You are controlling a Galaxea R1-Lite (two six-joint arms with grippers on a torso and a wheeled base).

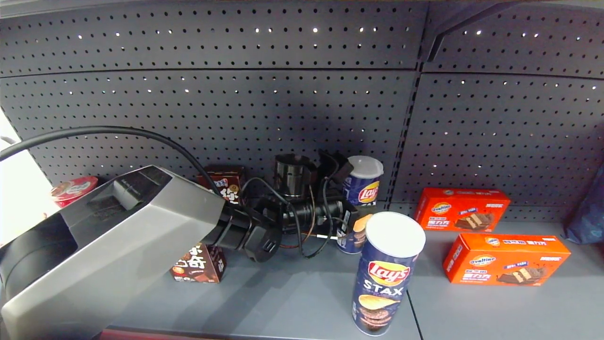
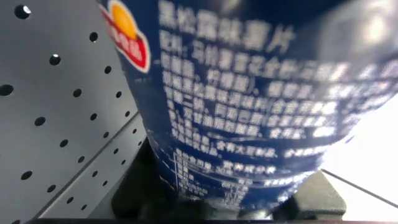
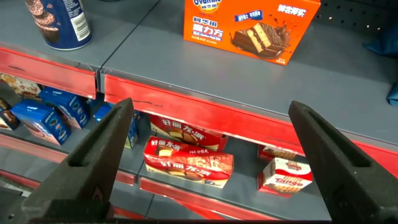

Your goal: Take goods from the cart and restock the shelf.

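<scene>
**Left claw on a chips can at the back of the shelf, right claw spread wide**

A red-lidded cup (image 1: 73, 189) sits at the far left of the grey shelf (image 1: 292, 293), against the pegboard back wall (image 1: 236, 94). Next come two brown snack boxes, one at the back (image 1: 225, 182) and one nearer the front edge (image 1: 198, 264). The left arm reaches across between them.

The left claw (image 1: 354, 212) is opening around the lower part of the rear chips can (image 1: 363, 186), a blue tube with a clear lid, close to the pegboard. Whether its base touches the shelf I cannot tell. In the left wrist view this can (image 2: 249, 106) sits right against the camera.

Just in front of it, the front chips can (image 1: 387, 274) stands upright near the shelf edge.

To the right lie two orange boxes, one at the back (image 1: 460, 208) and one nearer (image 1: 505, 259), with a blue bag (image 1: 587, 212) at the far right.

The right claw (image 3: 214, 162) is spread wide and holds nothing. It hangs before the shelf's red front rail (image 3: 186, 102), where red packs (image 3: 189, 165) and blue boxes (image 3: 43, 115) fill the level below.
</scene>
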